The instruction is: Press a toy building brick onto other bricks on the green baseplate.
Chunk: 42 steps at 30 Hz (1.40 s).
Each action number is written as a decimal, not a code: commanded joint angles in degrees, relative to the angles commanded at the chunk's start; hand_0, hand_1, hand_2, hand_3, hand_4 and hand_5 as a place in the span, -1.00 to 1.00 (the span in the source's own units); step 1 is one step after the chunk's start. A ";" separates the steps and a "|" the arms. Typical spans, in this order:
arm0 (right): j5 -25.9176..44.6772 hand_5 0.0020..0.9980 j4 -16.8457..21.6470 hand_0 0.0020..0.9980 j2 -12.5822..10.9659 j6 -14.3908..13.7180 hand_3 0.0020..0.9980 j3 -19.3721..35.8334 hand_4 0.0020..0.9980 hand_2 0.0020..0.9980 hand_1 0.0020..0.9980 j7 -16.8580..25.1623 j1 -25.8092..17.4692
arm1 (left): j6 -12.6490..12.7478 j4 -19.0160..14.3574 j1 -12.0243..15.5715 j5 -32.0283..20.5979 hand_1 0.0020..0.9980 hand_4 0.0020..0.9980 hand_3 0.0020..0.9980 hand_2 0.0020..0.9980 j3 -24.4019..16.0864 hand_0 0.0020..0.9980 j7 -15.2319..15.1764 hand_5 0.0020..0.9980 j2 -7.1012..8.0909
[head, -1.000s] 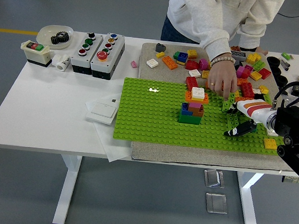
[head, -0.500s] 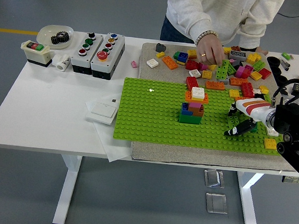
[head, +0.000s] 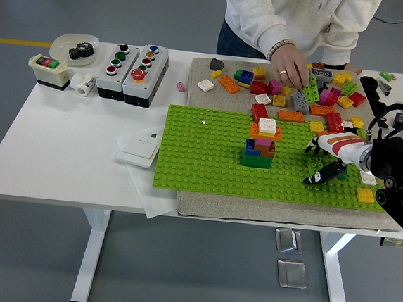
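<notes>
The right robot hand (head: 324, 162) hovers low over the right end of the green baseplate (head: 208, 155), fingers loosely spread, gripping nothing that I can see. The one brick stack (head: 261, 143) stands mid-plate, well apart from it. To press well, it needs a brick first, seated square over the studs, then pushed straight down. One person's hand (head: 291, 63) holds a green brick (head: 311, 90) above the loose pile. Two button boxes (head: 133, 64) sit on the table (head: 54, 145).

A white table (head: 60, 153) with white legs stands on a grey floor (head: 29, 263) with a yellow line (head: 13, 41).
</notes>
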 joint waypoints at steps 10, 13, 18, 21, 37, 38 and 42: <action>-1.00 -0.07 0.98 0.42 -1.13 2.23 0.64 -0.30 0.99 0.50 0.37 0.98 0.80 | 0.03 0.00 -0.09 -0.20 0.69 0.44 0.28 0.68 -0.04 0.76 -0.07 0.30 0.05; -1.63 -0.10 1.34 0.43 -1.46 2.95 0.63 -0.51 1.00 0.49 0.37 1.52 1.12 | 0.03 0.00 -0.09 -0.21 0.69 0.44 0.28 0.68 -0.08 0.76 -0.07 0.30 0.05; -3.08 -0.10 1.39 0.43 -1.68 3.35 0.63 -0.85 1.00 0.49 0.37 1.75 1.49 | 0.04 0.00 -0.08 -0.33 0.69 0.44 0.28 0.68 0.03 0.76 -0.07 0.30 0.08; -3.83 -0.18 1.32 0.43 -1.73 3.29 0.63 -0.98 1.00 0.49 0.37 1.92 1.59 | 0.03 0.00 -0.08 -0.28 0.68 0.44 0.28 0.68 0.00 0.76 -0.07 0.30 0.08; -6.19 -0.20 0.56 0.39 -1.52 1.18 0.56 -2.48 1.00 0.44 0.32 2.92 1.53 | 0.03 0.00 0.02 -0.20 0.68 0.44 0.28 0.68 0.02 0.76 -0.01 0.29 0.05; -6.17 -0.20 0.54 0.39 -1.51 1.13 0.56 -2.48 1.00 0.44 0.32 2.91 1.51 | 0.03 0.00 0.03 -0.20 0.68 0.44 0.28 0.68 0.03 0.76 -0.01 0.29 0.05; -5.91 -0.20 0.25 0.39 -1.33 1.00 0.56 -2.63 1.00 0.44 0.32 2.96 1.27 | 0.03 0.00 0.12 -0.16 0.68 0.44 0.28 0.68 0.09 0.76 0.05 0.29 0.04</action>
